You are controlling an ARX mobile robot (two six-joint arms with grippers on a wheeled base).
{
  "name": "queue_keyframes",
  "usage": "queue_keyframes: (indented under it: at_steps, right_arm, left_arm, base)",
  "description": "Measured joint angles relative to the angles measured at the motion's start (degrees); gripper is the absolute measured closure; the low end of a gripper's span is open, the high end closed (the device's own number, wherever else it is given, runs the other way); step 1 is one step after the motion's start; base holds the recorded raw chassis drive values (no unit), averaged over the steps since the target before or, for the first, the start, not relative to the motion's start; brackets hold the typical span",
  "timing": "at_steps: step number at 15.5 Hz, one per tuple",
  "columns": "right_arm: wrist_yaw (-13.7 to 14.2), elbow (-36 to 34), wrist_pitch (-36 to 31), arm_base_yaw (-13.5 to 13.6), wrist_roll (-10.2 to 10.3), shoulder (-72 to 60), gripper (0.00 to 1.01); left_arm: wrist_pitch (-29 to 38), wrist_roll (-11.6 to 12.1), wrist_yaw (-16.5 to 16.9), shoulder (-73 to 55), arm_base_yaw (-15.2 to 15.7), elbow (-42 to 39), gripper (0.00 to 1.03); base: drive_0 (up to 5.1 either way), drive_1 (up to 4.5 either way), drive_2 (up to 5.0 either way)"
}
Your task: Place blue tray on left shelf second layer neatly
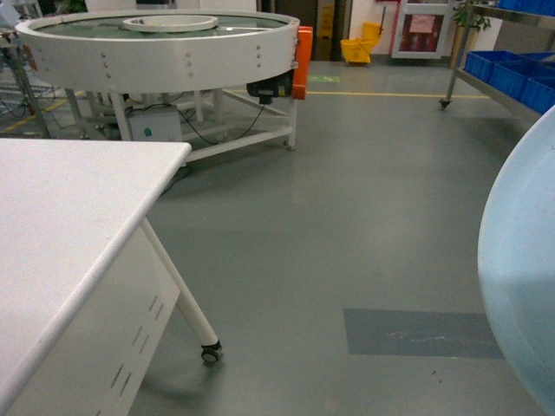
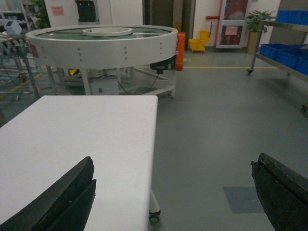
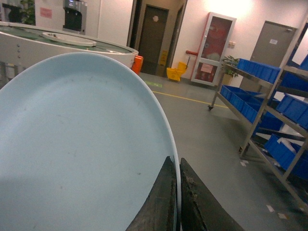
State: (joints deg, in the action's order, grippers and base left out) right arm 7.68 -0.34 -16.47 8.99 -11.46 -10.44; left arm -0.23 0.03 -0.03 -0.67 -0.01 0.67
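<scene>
The left gripper (image 2: 173, 192) is held spread and empty above the white table (image 2: 77, 139) — nothing is carried there. Further right, the right gripper (image 3: 178, 202) is pinched on the rim of the blue tray (image 3: 77, 144), gripped edge-on, probably for sliding in — the shelf (image 3: 260, 101) stands well apart.

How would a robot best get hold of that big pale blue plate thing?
By its thin raised rim, from the edge, one finger on each face. The blue tray is shallow, wide and smooth, so nothing else fits between the fingers. The right gripper does just that: its fingers pinch the rim at the tray's near edge. The left gripper is open and empty.
</scene>
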Motion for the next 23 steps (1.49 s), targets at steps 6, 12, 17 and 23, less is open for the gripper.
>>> queue_keyframes:
  at_steps: [6, 12, 17, 23]
  right_arm:
    - [0.0, 0.0, 0.0, -0.02, -0.02, 0.0, 0.99]
    - [-0.04, 0.0, -0.07, -0.02, -0.02, 0.04, 0.99]
    - [0.0, 0.0, 0.02, -0.04, -0.02, 0.02, 0.99]
    - [0.0, 0.0, 0.0, -0.02, -0.02, 0.04, 0.99]
  left_arm:
    - [0.0, 0.0, 0.0, 0.0, 0.0, 0.0, 0.05]
    - [0.11, 0.0, 0.0, 0.0, -0.04, 0.0, 0.05]
    - [-0.17, 0.0, 0.07, 0.0, -0.04, 0.0, 0.05]
    - [-0.02, 0.0, 0.02, 0.0, -0.04, 0.0, 0.05]
  base:
    - [-1.6, -1.62, -1.6]
    - [1.6, 1.02, -3.7]
    - [2.9, 2.17, -5.0]
    - [2.8, 2.11, -5.0]
